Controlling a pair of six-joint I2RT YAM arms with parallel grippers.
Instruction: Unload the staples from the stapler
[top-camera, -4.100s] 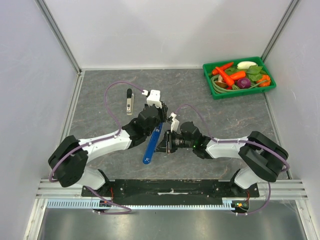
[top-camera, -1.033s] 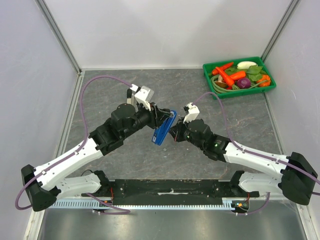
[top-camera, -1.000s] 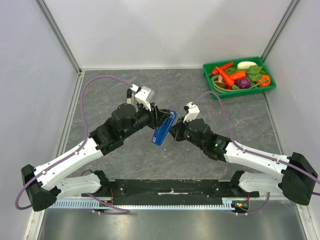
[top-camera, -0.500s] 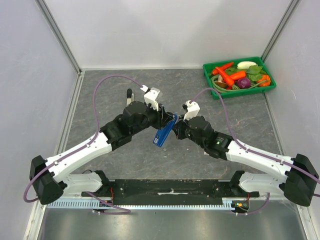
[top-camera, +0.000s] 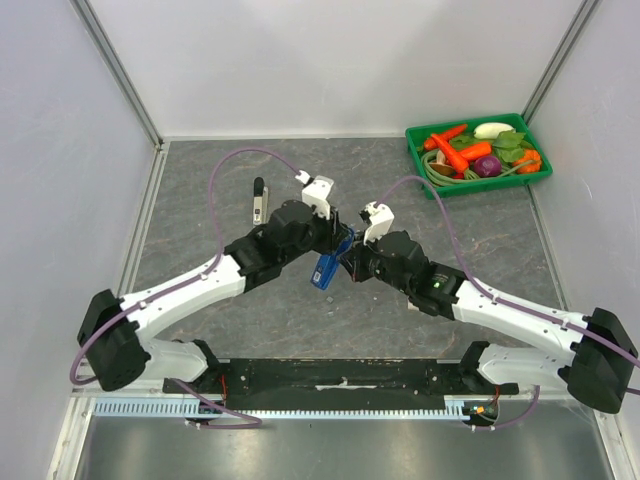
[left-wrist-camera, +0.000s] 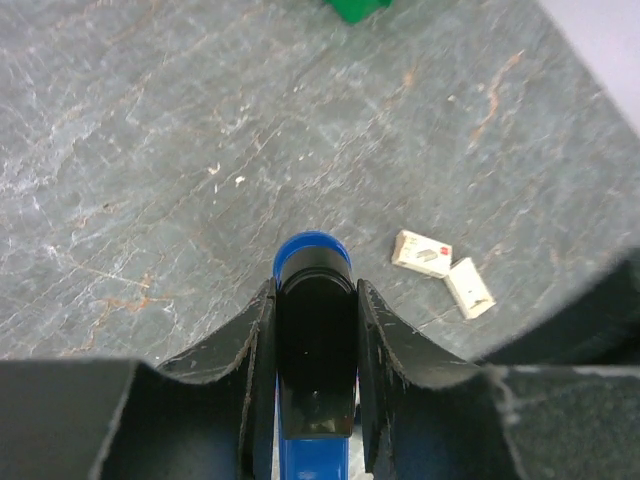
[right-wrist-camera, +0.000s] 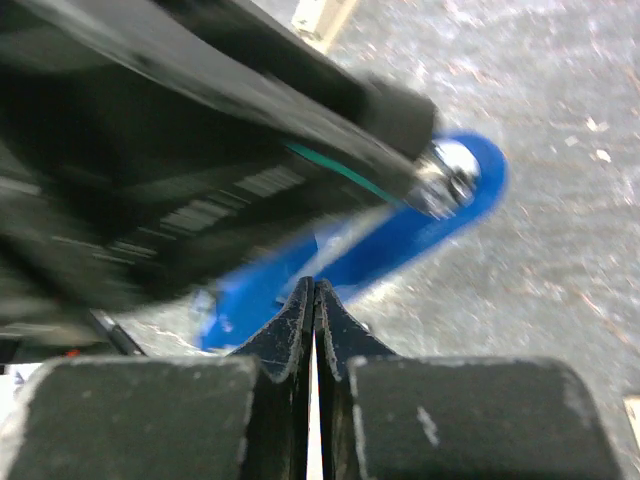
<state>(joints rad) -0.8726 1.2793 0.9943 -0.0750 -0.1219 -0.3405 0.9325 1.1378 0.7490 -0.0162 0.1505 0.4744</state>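
Note:
The blue stapler (top-camera: 326, 268) hangs above the table's middle, held by my left arm. My left gripper (top-camera: 337, 246) is shut on it from the left. In the left wrist view its fingers (left-wrist-camera: 257, 330) clamp the stapler's black top, and the blue nose (left-wrist-camera: 312, 249) sticks out beyond my left gripper (left-wrist-camera: 313, 295). My right gripper (top-camera: 349, 262) meets the stapler from the right. In the right wrist view my right gripper (right-wrist-camera: 315, 288) is shut, its tips against the blue body (right-wrist-camera: 400, 240). No staples show between them.
A narrow black-and-silver metal piece (top-camera: 259, 203) lies on the table at the back left. Two small white boxes (left-wrist-camera: 421, 252) lie on the table beyond the stapler. A green tray (top-camera: 434, 185) of toy vegetables stands at the back right corner.
My left arm has lifted the stapler off the table. Over the last second my left gripper moved right and nearer the right gripper, and the stapler turned more end-on to the top camera.

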